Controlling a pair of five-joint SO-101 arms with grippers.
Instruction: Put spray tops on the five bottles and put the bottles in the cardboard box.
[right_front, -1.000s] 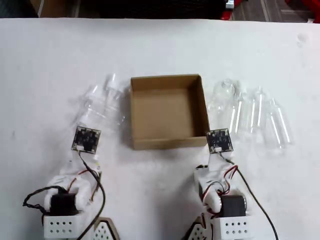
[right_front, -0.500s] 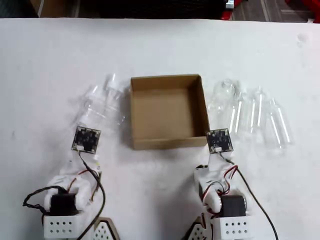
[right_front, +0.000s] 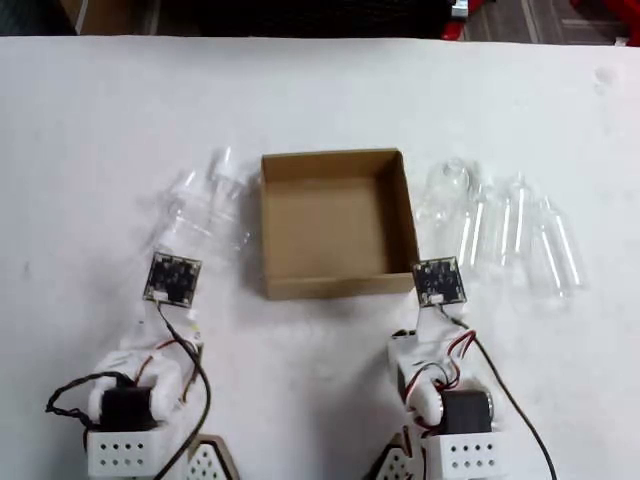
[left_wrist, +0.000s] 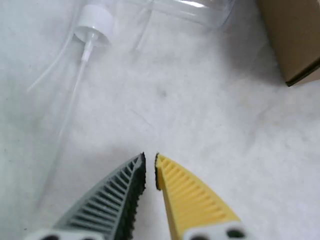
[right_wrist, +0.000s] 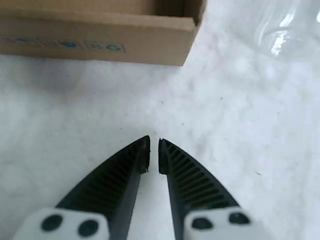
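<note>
An open cardboard box (right_front: 336, 222) sits at the table's middle, with nothing inside. Several clear bottles (right_front: 510, 232) lie side by side right of it. Clear spray tops (right_front: 205, 205) lie in a heap left of it. My left gripper (left_wrist: 150, 167) is shut with nothing in it, just short of a white-collared spray top (left_wrist: 92, 27) with a long dip tube. A corner of the box (left_wrist: 295, 35) shows beside it. My right gripper (right_wrist: 154, 150) is shut and holds nothing, near the box's front wall (right_wrist: 100, 40), with a bottle (right_wrist: 290, 25) off to one side.
Both arms' bases (right_front: 130, 410) (right_front: 445, 410) rest at the table's near edge. The white table (right_front: 320, 90) runs wide behind the box, with a dark floor beyond its far edge.
</note>
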